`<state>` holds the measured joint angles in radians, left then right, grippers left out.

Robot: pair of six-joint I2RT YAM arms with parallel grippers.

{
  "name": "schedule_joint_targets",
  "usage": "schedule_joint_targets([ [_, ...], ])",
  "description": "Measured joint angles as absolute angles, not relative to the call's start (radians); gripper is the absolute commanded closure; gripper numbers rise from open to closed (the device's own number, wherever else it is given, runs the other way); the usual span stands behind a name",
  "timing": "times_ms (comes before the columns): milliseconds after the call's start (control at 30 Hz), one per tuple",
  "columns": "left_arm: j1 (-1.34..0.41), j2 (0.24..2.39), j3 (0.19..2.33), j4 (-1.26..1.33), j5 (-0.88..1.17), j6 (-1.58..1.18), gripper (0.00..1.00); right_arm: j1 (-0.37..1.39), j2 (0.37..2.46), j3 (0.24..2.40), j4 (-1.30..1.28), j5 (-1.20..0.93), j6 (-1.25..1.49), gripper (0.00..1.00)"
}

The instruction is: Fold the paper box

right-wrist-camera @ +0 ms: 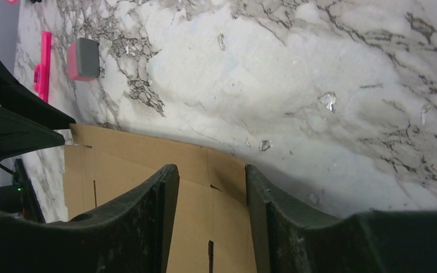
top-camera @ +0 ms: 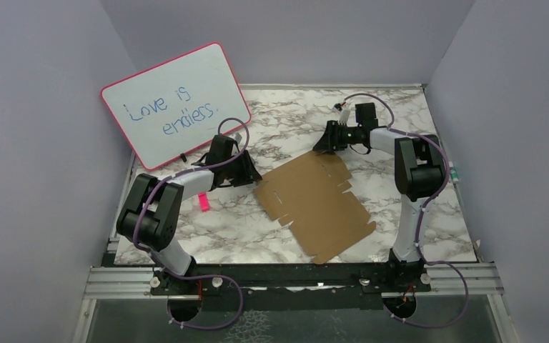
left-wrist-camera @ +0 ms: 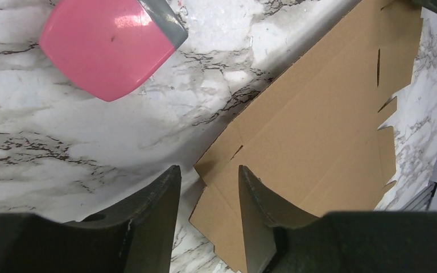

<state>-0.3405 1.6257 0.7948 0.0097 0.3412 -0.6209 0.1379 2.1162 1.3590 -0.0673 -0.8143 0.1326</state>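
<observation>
The paper box [top-camera: 314, 204] lies flat mid-worktop [top-camera: 414, 121], its long axis running far-left to near-right, with the left gripper [left-wrist-camera: 207, 175] astride its left corner and the right gripper [right-wrist-camera: 211, 170] astride its far edge, both with jaws apart and seemingly not yet pinching.

The marble-patterned table [top-camera: 414, 114] bears the flat paper box [top-camera: 314, 204], a pink eraser [left-wrist-camera: 108, 45] and a pink marker [right-wrist-camera: 44, 62].

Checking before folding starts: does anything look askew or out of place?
The paper box lies flat but skewed to the table edges. A pink marker and pink eraser lie loose nearby; nothing spilled.
</observation>
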Motion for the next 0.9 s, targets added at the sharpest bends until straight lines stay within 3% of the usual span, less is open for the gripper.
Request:
schedule_joint_targets([
  [333, -0.34, 1.631, 0.803, 0.02, 0.371, -0.636, 0.82, 0.13, 2.114, 1.309, -0.064, -0.816, 0.132, 0.78],
  [667, -0.342, 1.648, 0.844, 0.02, 0.377, -0.636, 0.83, 0.13, 2.041, 1.234, -0.047, -0.77, 0.131, 0.92],
  [900, -0.372, 1.683, 0.912, 0.005, 0.376, -0.635, 0.83, 0.132, 1.919, 1.128, -0.018, -0.652, 0.15, 0.93],
])
